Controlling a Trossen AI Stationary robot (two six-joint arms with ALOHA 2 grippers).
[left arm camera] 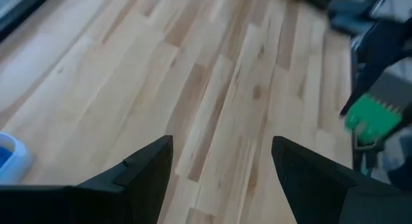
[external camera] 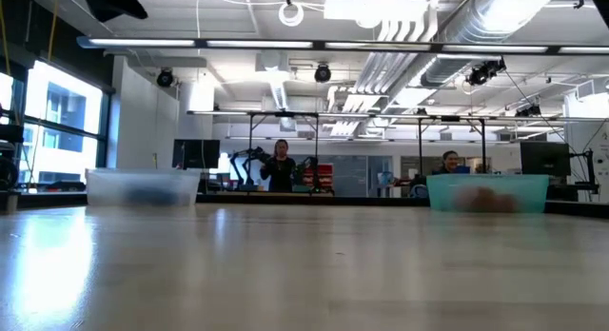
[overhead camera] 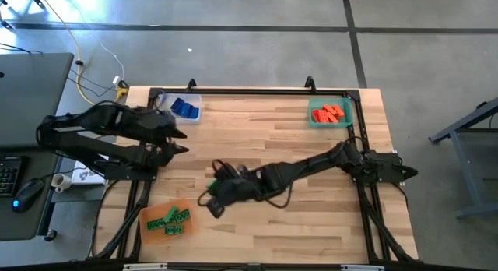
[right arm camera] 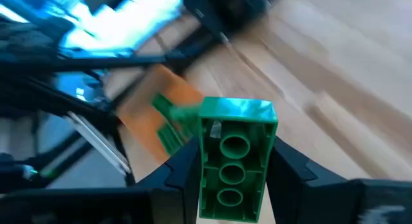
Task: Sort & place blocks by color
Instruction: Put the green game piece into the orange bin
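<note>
Green block (right arm camera: 233, 161) is sitting clamped between the right gripper's (right arm camera: 233, 179) two dark fingers, hollow underside facing the wrist camera, three round tubes showing. From above, the right arm is reaching across the table toward the near-left part, and its gripper (overhead camera: 214, 195) is hanging above the wood close to the orange tray (overhead camera: 148, 228); the held block is showing there only as a small green speck, mostly covered by the gripper body. Beyond the held block, the right wrist view is showing the orange tray (right arm camera: 161, 105) with green blocks (right arm camera: 168, 124) in it, blurred, so their number is not readable there. From above, several green blocks (overhead camera: 171, 221) are lying in that tray.

Left gripper (left arm camera: 222, 166) is hovering over bare wood with its fingers spread wide apart, nothing between them, near the clear tray (overhead camera: 191, 100) at the far-left corner, which is holding blue blocks (overhead camera: 184, 109). Only a pale corner of that tray is peeking into the left wrist view.

Red-orange blocks (overhead camera: 328, 114) are lying in the green tray (overhead camera: 346, 107) at the far right. In the low view both far trays are appearing blurred, their contents mere smudges, and only the left gripper is appearing in it, a dark fingertip at the top-left edge.
</note>
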